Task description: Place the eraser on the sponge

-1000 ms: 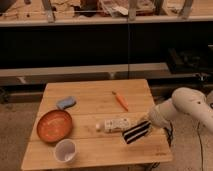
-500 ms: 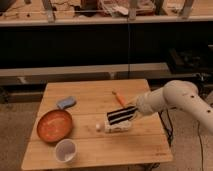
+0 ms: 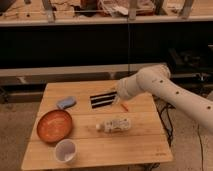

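The eraser (image 3: 103, 99), a black block with thin white stripes, hangs in the air above the back middle of the wooden table (image 3: 145, 145). My gripper (image 3: 116, 96) is shut on its right end, at the tip of the white arm (image 3: 165, 87) reaching in from the right. The sponge (image 3: 66, 103), a small grey-blue pad, lies flat on the table to the left of the eraser, a short way off and lower.
A clear plastic bottle (image 3: 114, 125) lies on its side mid-table. An orange bowl (image 3: 54, 125) sits at the left, a white cup (image 3: 65, 151) near the front left corner. An orange pen (image 3: 123, 106) lies under the gripper. Dark shelving stands behind the table.
The arm has carried the eraser up and to the left, from beside the bottle to above the back middle of the table, closer to the sponge. The bottle now lies uncovered.
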You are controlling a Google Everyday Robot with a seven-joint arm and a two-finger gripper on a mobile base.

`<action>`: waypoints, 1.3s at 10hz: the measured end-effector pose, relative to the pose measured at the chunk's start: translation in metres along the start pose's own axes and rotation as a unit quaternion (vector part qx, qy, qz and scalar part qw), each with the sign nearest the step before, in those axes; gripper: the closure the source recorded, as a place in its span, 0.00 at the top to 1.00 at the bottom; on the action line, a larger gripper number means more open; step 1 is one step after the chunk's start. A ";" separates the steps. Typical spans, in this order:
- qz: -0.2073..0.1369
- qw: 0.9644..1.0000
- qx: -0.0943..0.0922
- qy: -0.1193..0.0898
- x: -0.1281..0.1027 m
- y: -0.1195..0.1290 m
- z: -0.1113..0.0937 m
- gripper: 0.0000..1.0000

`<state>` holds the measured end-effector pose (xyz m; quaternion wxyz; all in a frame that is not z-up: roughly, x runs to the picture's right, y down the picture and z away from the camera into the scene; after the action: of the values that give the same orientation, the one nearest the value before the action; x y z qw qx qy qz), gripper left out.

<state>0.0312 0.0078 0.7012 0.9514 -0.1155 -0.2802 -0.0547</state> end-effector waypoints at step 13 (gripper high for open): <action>0.024 0.998 -0.065 -0.001 -0.013 -0.068 0.135 0.00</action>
<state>-0.0616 -0.0239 0.8174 0.9426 -0.1835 -0.2744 -0.0500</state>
